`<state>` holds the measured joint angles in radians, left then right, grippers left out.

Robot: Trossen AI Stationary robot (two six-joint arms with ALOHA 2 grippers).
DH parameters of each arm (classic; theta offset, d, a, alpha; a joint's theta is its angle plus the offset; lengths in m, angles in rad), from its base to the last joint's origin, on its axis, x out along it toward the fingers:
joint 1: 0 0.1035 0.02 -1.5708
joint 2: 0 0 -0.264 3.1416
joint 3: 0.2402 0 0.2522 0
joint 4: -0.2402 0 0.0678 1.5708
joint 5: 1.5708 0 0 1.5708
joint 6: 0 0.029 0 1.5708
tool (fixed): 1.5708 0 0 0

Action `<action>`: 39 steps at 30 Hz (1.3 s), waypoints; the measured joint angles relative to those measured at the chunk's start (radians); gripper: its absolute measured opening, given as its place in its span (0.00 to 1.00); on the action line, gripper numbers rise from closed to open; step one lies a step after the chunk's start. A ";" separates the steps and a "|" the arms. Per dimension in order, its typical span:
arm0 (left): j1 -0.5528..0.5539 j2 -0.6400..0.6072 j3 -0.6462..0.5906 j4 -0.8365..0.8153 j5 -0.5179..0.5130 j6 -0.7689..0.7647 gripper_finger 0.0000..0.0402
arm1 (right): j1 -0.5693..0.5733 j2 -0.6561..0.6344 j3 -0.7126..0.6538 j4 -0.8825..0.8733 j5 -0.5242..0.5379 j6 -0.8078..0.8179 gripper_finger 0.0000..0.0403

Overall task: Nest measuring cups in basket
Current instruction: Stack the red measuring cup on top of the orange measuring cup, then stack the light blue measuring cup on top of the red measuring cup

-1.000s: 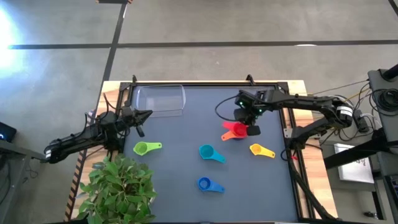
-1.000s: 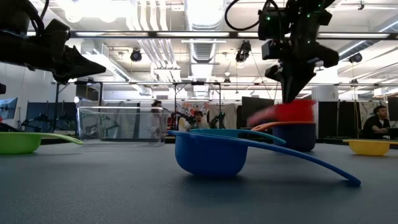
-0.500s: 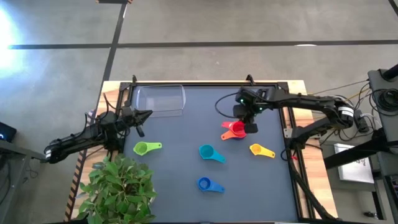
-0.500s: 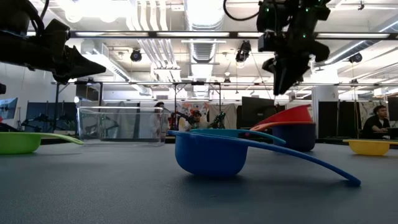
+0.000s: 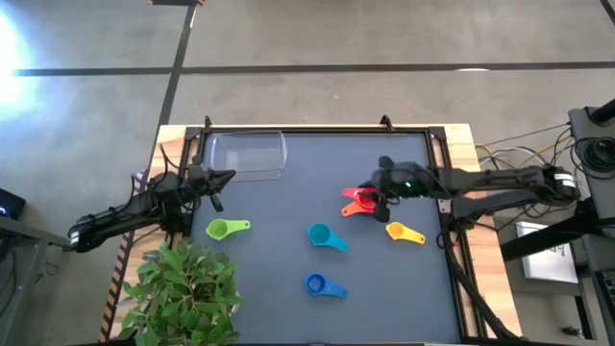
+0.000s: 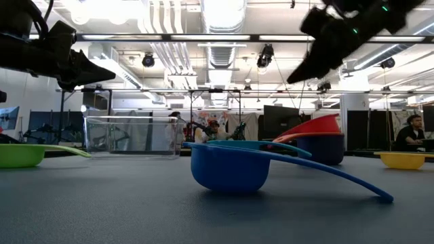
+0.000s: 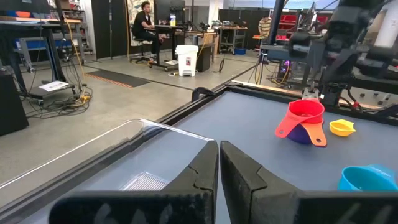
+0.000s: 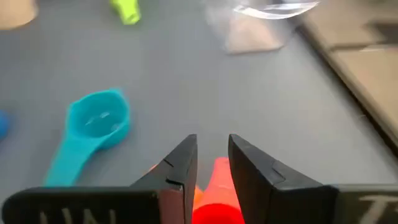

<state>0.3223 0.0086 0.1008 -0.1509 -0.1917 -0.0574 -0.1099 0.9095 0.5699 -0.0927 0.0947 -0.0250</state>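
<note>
The clear basket [image 5: 248, 154] sits at the table's far left. A red cup [image 5: 362, 200] lies tilted on top of an orange and a purple cup [image 6: 324, 148], right of centre. Green [image 5: 226, 229], teal [image 5: 327, 235], yellow [image 5: 404, 232] and blue [image 5: 324, 284] cups lie singly on the mat. My right gripper [image 8: 211, 149] hangs open just above the red cup [image 8: 214, 186], slanting down from the right, clear of it in the low view [image 6: 295, 78]. My left gripper [image 5: 219, 183] hovers shut near the basket's near side [image 7: 219, 163].
A potted plant [image 5: 183, 288] stands at the table's near left corner, close to the left arm. Raised rails edge the table [image 5: 317, 130]. Open mat lies between the basket and the cup stack. People and benches show in the room beyond.
My right gripper has risen off the red cup and tipped from pointing straight down to slanting in from the table's right, its arm swinging toward the near edge. The red cup, blurred in motion a second ago, now rests still and tilted on the orange and purple cups.
</note>
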 joint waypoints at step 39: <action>0.000 0.000 0.000 0.000 0.000 0.000 0.00 | 0.203 -0.262 -0.355 0.519 0.036 -0.060 0.11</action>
<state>0.3225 0.0086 0.1007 -0.1509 -0.1919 -0.0574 0.0932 0.6474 0.2147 0.4267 0.1310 -0.0852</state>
